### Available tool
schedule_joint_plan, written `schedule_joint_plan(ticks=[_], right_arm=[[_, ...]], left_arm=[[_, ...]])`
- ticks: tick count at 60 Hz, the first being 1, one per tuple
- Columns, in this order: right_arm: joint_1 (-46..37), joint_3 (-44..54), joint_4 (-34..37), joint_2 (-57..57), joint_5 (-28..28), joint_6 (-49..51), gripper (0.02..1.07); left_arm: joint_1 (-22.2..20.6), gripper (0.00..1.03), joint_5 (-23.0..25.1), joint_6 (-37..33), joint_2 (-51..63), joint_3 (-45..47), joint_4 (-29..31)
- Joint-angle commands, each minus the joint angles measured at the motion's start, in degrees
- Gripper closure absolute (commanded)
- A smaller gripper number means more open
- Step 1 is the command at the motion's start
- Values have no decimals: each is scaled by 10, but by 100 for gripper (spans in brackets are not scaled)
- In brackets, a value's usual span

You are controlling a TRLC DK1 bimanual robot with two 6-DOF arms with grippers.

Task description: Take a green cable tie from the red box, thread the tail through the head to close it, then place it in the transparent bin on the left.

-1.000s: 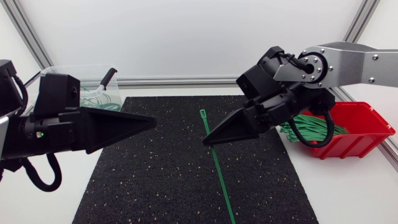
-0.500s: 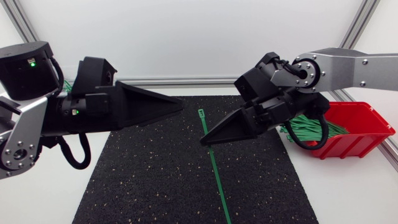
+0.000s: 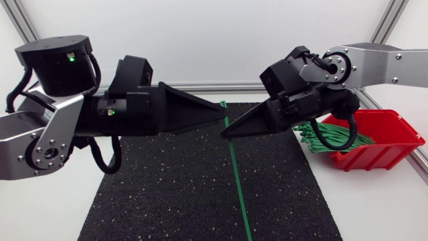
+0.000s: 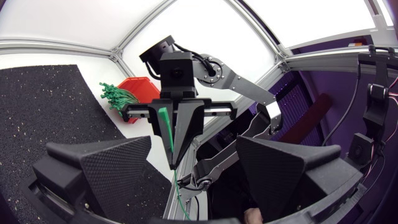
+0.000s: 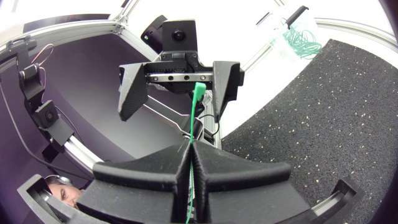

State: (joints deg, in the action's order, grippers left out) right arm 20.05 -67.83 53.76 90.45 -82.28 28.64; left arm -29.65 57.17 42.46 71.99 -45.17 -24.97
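Green cable tie is pinched between the closed fingers of the right gripper, with its head end standing above them and its tail trailing over the black mat. Left gripper, fingers spread wide, has advanced from the left side, and its tips now nearly meet the right's.

Straight ahead of the left gripper, no way through: right gripper tip to tip with it, nearly touching, clamped on a green cable tie running long across the gap. Between the left gripper's spread fingers, free room. Beneath both grippers, black mat. Behind the right gripper, red box heaped with ties, close by its arm.
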Motion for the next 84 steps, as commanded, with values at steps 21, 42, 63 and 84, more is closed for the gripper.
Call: schedule_joint_plan(ticks=[21,42,63,84], right_arm=[[-9,-9,-4,12,-7,-10,101],[-1,-3,-7,15,-7,-9,101],[7,2,-9,15,-6,-9,101],[10,2,-11,17,-6,-9,101]], left_arm=[[-5,39,-6,21,30,-16,-21],[-6,67,-11,21,47,-14,-30],[-6,70,-14,29,52,-18,-34],[-8,76,-21,34,57,-19,-37]])
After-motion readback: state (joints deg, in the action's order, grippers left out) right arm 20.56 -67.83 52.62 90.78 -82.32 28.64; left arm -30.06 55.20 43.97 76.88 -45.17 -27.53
